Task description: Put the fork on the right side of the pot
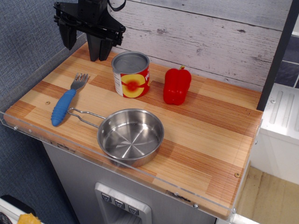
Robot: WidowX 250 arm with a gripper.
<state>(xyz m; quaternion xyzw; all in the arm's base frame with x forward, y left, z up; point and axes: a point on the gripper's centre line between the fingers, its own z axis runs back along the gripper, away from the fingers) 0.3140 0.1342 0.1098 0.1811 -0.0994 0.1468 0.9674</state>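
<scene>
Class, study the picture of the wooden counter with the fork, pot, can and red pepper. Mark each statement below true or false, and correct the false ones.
1. The fork lies left of the pot. True.
2. The gripper is holding the fork. False: it hangs above the counter's back left corner with its jaws open and empty.
3. The pot has something inside it. False: its steel bottom is bare.
4. The can stands upright behind the pot. True.
5. The red pepper sits left of the can. False: it sits to the can's right.
</scene>
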